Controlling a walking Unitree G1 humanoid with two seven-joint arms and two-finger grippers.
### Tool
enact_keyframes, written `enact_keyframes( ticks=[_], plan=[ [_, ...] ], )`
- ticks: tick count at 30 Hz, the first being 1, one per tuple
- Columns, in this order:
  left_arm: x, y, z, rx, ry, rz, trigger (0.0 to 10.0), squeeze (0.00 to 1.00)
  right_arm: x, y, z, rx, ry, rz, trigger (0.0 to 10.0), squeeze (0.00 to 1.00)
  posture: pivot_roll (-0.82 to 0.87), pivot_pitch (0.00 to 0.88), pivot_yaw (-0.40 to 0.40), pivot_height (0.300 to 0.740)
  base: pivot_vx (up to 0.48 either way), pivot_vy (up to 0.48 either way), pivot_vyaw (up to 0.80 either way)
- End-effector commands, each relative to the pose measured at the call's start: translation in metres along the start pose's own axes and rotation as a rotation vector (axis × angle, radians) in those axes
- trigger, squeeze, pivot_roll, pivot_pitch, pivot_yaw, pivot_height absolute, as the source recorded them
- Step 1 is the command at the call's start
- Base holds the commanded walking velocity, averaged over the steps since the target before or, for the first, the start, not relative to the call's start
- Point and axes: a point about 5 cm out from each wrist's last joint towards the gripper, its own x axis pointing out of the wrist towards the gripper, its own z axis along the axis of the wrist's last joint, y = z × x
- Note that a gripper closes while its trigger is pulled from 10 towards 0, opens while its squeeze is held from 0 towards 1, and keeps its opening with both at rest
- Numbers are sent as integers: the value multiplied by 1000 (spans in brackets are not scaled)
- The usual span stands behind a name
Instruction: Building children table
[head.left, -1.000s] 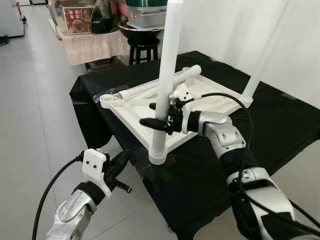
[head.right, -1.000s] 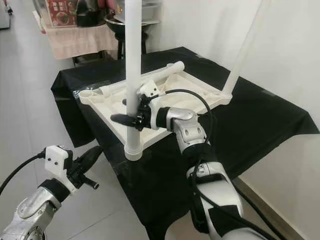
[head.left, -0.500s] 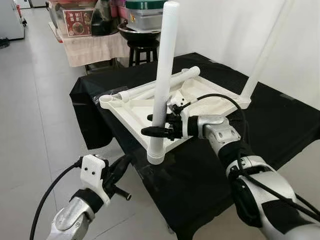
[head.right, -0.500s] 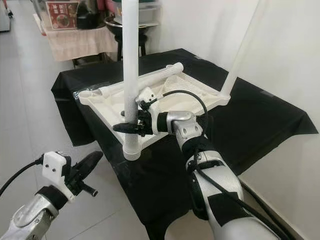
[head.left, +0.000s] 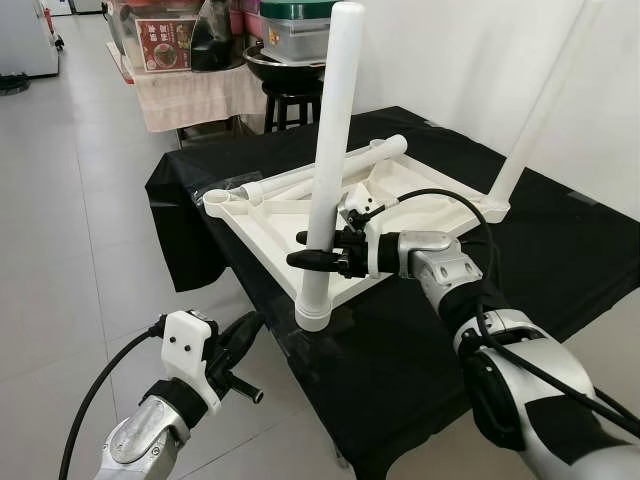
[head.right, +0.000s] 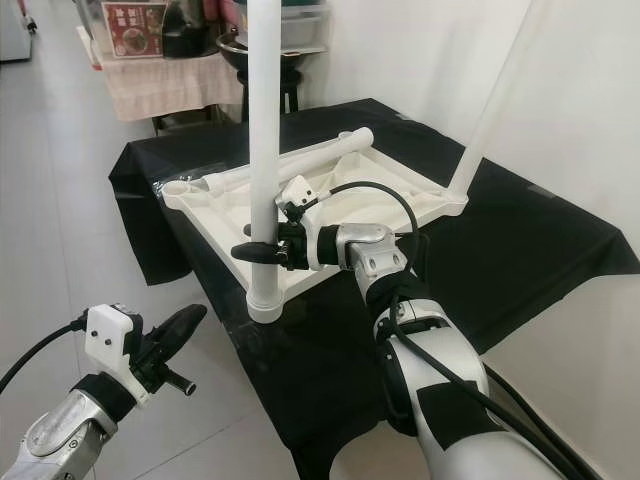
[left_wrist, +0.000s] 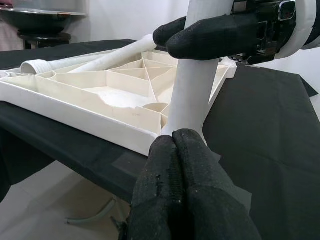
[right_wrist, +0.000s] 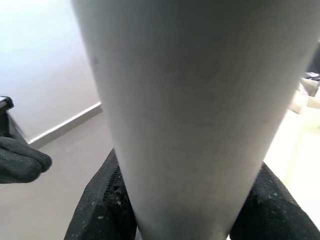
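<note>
The right pincer (head.left: 312, 248) is clamped around the upright white plastic tube leg (head.left: 327, 170), which stands in the near corner socket of the upturned white ribbed plastic tabletop (head.left: 262, 228) lying on the black-draped desk (head.left: 560, 250). The left pincer (head.left: 240, 335), fingers pressed together and holding nothing, hovers low beside the desk's near edge

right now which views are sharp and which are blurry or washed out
Left eye view: sharp, evenly lit, the right end effector on the white leg. Right wrist view: the leg so close it is a soft grey blur. Left wrist view: left end effector's fingers out of focus, tabletop sharper.
</note>
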Motion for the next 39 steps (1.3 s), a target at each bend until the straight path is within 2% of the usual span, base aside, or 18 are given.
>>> enact_keyframes(
  ticks=[1, 2, 3, 4, 5, 8, 9, 10, 16, 17, 18, 19, 23, 24, 29, 30, 32, 39],
  plan=[
    [-1, -1, -1, -7, 12, -11, 10000, 0, -5, -3, -15, 22, 65, -79, 0, 0, 99, 0, -84, 740, 0, 0, 0],
    [-1, 0, -1, -8, 10, -9, 10000, 0, -10, -11, -25, 100, 75, -327, 0, 0, 86, 0, -84, 740, 0, 0, 0],
    [0, 3, -1, -10, 7, -8, 10000, 0, -8, -1, -41, 175, 69, -564, 0, 0, 72, 0, -68, 740, 0, 0, 0],
    [0, 3, -1, -10, 7, -8, 10000, 0, -8, -1, -41, 175, 69, -564, 0, 0, 72, 0, -68, 740, 0, 0, 0],
    [2, 5, -1, -11, 7, -9, 10000, 0, -9, 22, -57, 302, 58, -719, 0, 0, 62, 0, -48, 740, 0, 0, 0],
    [2, 5, -1, -11, 7, -9, 10000, 0, -9, 22, -57, 302, 58, -719, 0, 0, 62, 0, -48, 740, 0, 0, 0],
    [3, 7, -2, -8, 10, -12, 10000, 0, -12, 39, -67, 363, 60, -803, 0, 0, 48, 0, -36, 740, 0, 0, 0],
    [3, 7, -2, -8, 10, -12, 10000, 0, -12, 39, -67, 363, 60, -803, 0, 0, 48, 0, -36, 740, 0, 0, 0],
    [9, 13, -4, -10, 6, -4, 10000, 0, -21, 15, -51, 264, 30, -887, 0, 0, 57, 0, -55, 740, 0, 0, 0],
    [9, 14, -4, -10, 2, 5, 10000, 0, -22, 10, -46, 242, 33, -888, 1490, 0, 58, 0, -56, 740, 0, 0, 0],
    [9, 14, -4, -10, 2, 5, 10000, 0, -22, 10, -46, 242, 33, -888, 1490, 0, 58, 0, -56, 740, 0, 0, 0],
    [8, 14, -4, -9, 1, 9, 10000, 0, -20, 9, -45, 205, 62, -836, 10000, 0, 56, 0, -52, 740, 0, 0, 0],
    [8, 14, -4, -10, 2, 8, 10000, 0, -20, 9, -44, 190, 58, -812, 10000, 51, 56, 0, -52, 740, 0, 0, 0],
    [10, 13, -3, -10, 5, -8, 10000, 0, -18, 16, -35, 179, 77, -734, 10000, 1000, 57, 0, -40, 740, 0, 0, 0],
    [11, 11, -3, -12, 4, -17, 10000, 0, -12, 15, -20, 135, 38, -603, 10000, 1000, 59, 0, -42, 740, 0, 0, 0],
    [11, 10, -3, -15, 2, -18, 10000, 0, -9, 12, -10, 93, 1, -511, 10000, 67, 65, 0, -47, 740, 0, 0, 0],
    [11, 9, -2, -16, 0, -18, 10000, 0, -6, 11, -2, 58, -41, -404, 10000, 0, 71, 0, -52, 740, 0, 0, 0],
    [9, 4, -1, -19, -6, -22, 10000, 0, 8, 11, 4, -44, -31, -88, 10000, 0, 98, 0, -62, 740, 0, 0, 0]
  ],
)
